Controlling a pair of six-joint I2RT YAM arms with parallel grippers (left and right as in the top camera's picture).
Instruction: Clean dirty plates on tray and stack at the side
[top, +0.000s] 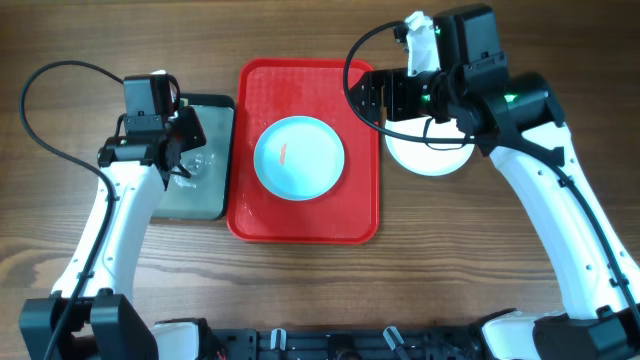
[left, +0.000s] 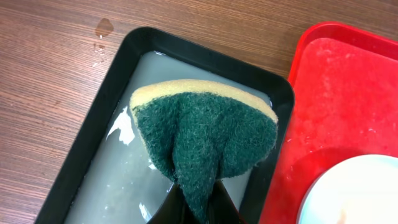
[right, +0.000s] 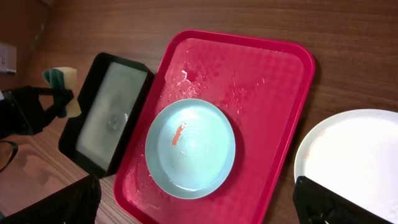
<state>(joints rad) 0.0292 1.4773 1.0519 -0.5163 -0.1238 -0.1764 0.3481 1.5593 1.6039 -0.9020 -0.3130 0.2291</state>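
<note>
With my left gripper (top: 183, 150) clamped on the soaked sponge (left: 205, 134) over the pan (top: 216, 106) and my right gripper (top: 362, 97) wide open, empty, above the white plate (top: 430, 160), the smeared turquoise plate (top: 299, 157) centred on the wet tray (top: 355, 215) could skid when I scrub.

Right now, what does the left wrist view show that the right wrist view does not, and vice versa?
Left wrist only: wet drops on the wooden table beyond the black-rimmed metal pan. Right wrist only: the white round plate beside the red rectangular plastic tray. Both: pan, tray, green-and-yellow sponge, and the turquoise plate with its reddish smear, just partly in the left wrist view.
</note>
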